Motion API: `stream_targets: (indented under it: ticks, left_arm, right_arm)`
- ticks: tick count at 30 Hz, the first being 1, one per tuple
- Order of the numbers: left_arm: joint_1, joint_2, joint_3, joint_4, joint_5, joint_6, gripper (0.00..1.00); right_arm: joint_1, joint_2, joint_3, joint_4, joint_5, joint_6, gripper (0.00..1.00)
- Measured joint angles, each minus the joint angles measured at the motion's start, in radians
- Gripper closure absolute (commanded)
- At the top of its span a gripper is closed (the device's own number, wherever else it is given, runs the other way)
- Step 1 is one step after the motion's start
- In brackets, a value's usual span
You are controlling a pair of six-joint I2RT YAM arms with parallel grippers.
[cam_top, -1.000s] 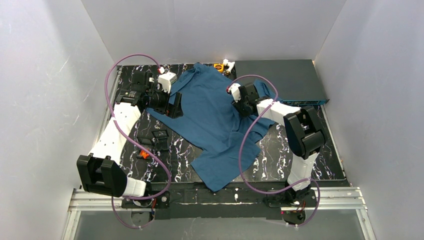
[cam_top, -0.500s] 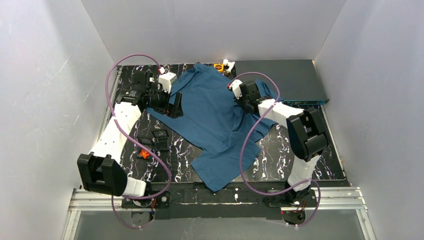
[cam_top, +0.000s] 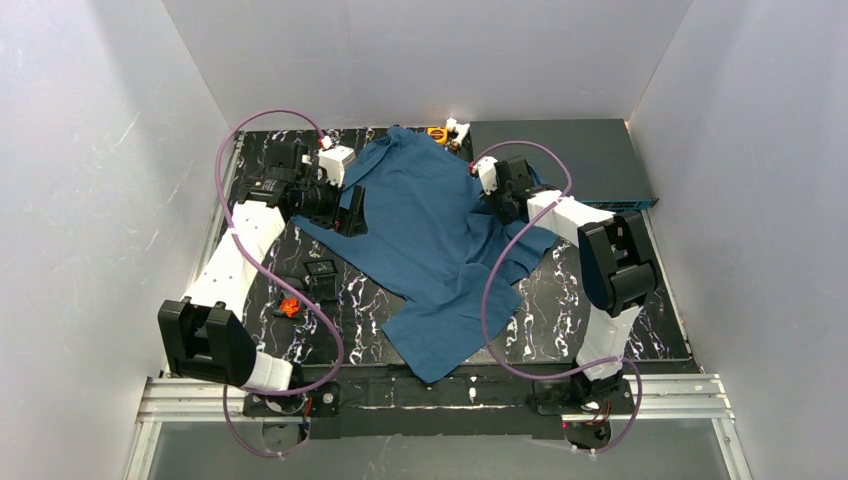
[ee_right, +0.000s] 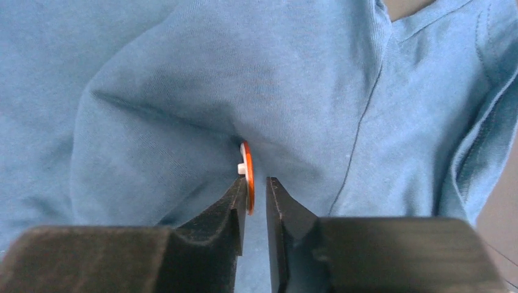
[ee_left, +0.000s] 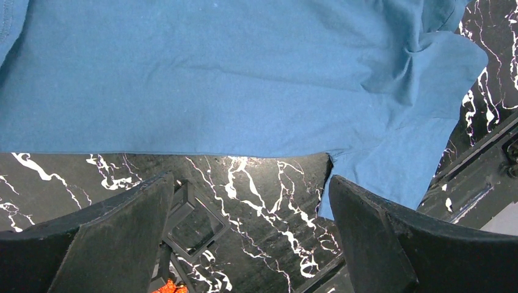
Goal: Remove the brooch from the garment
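Orange brooch (ee_right: 247, 177), one only, stands edge-on between the right jaws, its faces toward the fingers, touching one, with a sliver of gap before the other. The jaws are nearly together and not visibly pinching. One garment (ee_right: 183, 91) carries it. The left jaws, spread wide, hang well apart, over the worktop (ee_left: 256, 183) by the hem.

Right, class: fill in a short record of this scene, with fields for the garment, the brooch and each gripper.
garment: dark teal T-shirt, spread rumpled on the black marbled table
brooch: orange disc, edge-on, in a fold of the shirt
right gripper: jaws narrow, astride the disc, a gap at one side
left gripper: wide open, empty, by the shirt's edge
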Motion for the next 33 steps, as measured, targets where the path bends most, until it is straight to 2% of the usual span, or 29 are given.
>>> stream_targets:
  ticks: [3, 14, 21, 30, 33]
  left_arm:
    - [0.0, 0.0, 0.0, 0.0, 0.0, 0.0, 0.02]
    - [0.0, 0.0, 0.0, 0.003, 0.017, -0.005, 0.02]
    - [0.0, 0.0, -0.002, 0.04, 0.1, 0.0, 0.03]
    - [-0.042, 0.0, -0.098, 0.212, 0.272, 0.0, 0.08]
    - [-0.085, 0.0, -0.13, 0.279, 0.318, -0.006, 0.14]
  right_arm:
    - [-0.017, 0.001, 0.01, -0.014, -0.054, 0.005, 0.99]
    - [-0.079, -0.009, 0.03, -0.064, -0.279, 0.021, 0.99]
    - [-0.149, -0.091, 0.03, -0.074, -0.48, 0.059, 0.99]
    - [-0.174, -0.141, 0.029, -0.071, -0.737, 0.154, 0.99]
    - [-0.174, -0.148, 0.009, -0.052, -0.801, 0.192, 0.99]
